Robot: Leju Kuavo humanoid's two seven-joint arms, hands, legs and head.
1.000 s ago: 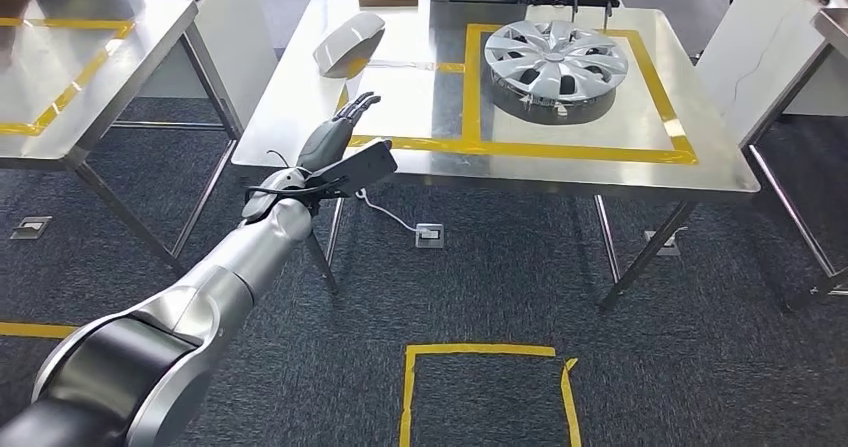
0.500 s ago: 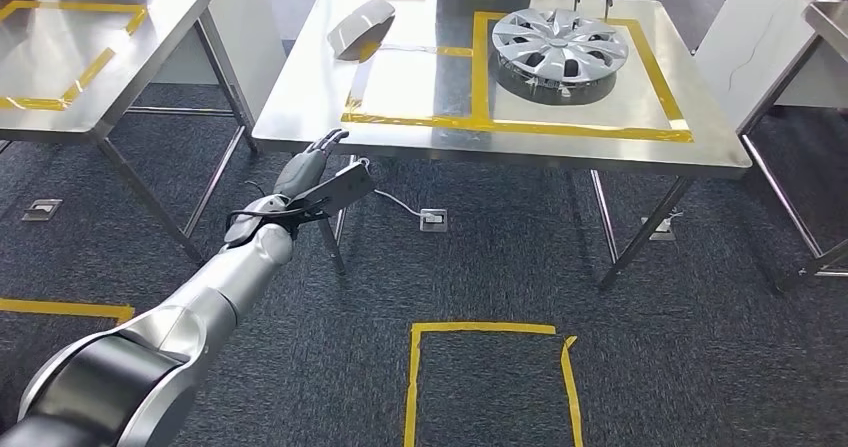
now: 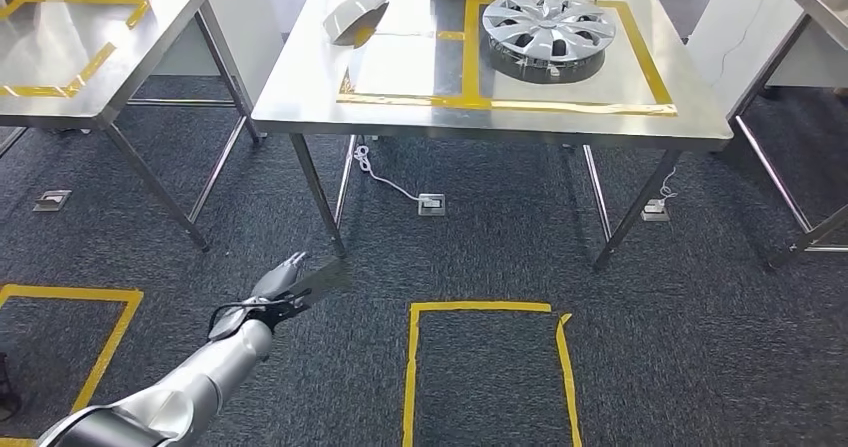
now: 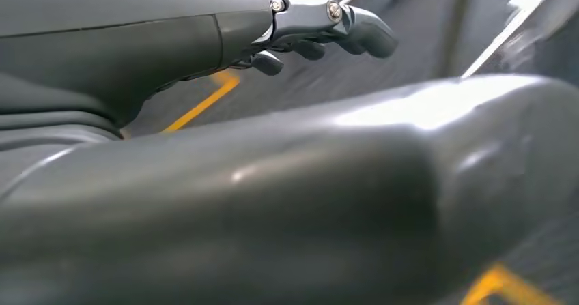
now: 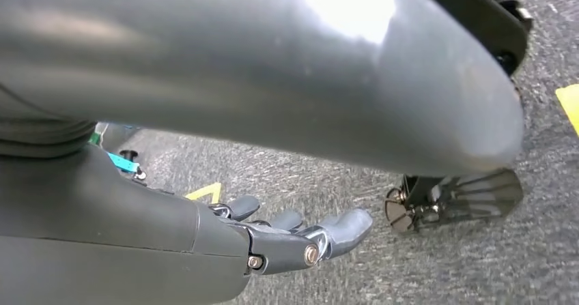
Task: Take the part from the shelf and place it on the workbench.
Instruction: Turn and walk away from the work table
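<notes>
The part point(image 3: 357, 15) lies at the workbench's point(image 3: 300, 87) far left corner, while both hands, left point(image 3: 283, 285) and right point(image 5: 300, 240), hang empty with fingers apart.

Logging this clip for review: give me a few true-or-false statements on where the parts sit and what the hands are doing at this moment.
1. The hubcap lies inside the yellow tape outline on the workbench. True.
2. The left hand holds the mirror cover. False: it holds nothing; the cover lies on the workbench.
3. The right hand holds nothing. True.
4. The hubcap lies on the floor. False: it is on the workbench.
</notes>
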